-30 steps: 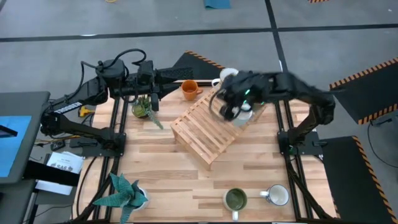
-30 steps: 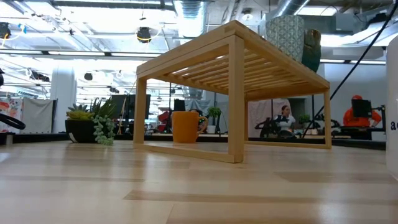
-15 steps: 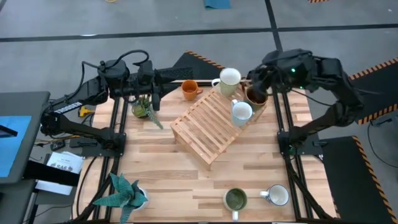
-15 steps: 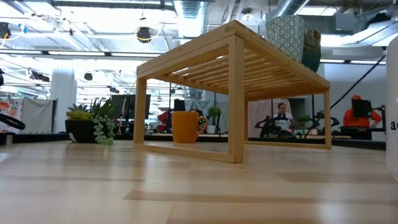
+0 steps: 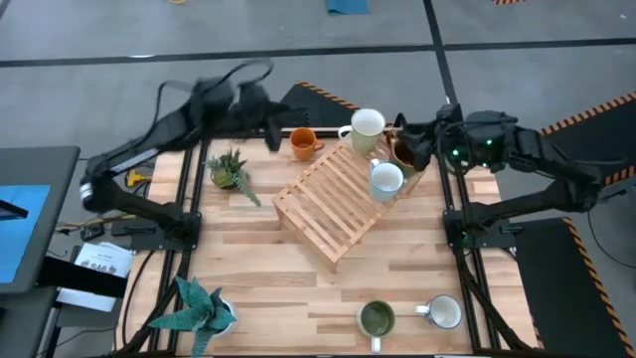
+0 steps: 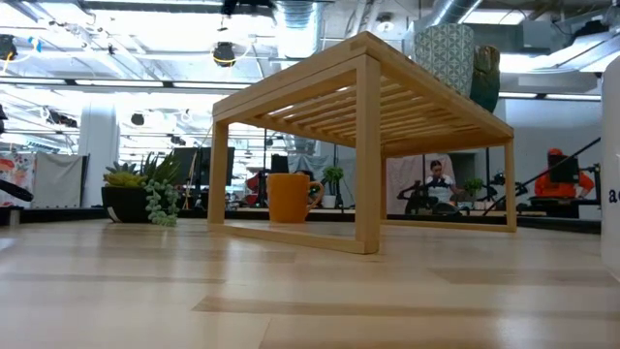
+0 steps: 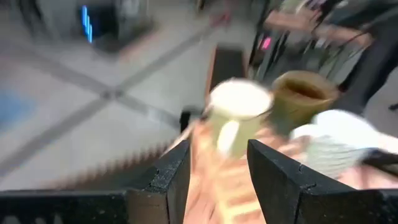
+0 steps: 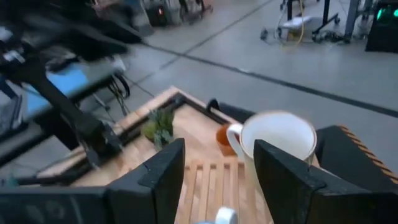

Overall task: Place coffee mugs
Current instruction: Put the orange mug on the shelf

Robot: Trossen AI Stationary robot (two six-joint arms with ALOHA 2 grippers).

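A slatted wooden rack [image 5: 338,204] stands mid-table. Its far right end carries a cream-white mug [image 5: 367,128], a dark brown mug [image 5: 401,155] and a pale bluish-white mug [image 5: 386,180]. An orange mug [image 5: 302,143] stands on the table beside the rack's far side. A green-lined mug [image 5: 376,318] and a white mug [image 5: 443,312] stand by the near edge. My right gripper [image 5: 415,146] hovers open just right of the brown mug, nothing between its fingers [image 8: 163,177]. My left gripper [image 5: 268,127] is open in the air, left of the orange mug.
A small green plant [image 5: 229,169] stands left of the rack and a spiky one [image 5: 204,308] at the near left corner. The low view shows open space under the rack [image 6: 363,145]. People sit in the room beyond the table.
My right gripper has drawn back from over the pale bluish-white mug toward the table's right edge; that mug stays upright on the rack. My left arm has dipped a little and moved toward the table's far side, its gripper still near the orange mug.
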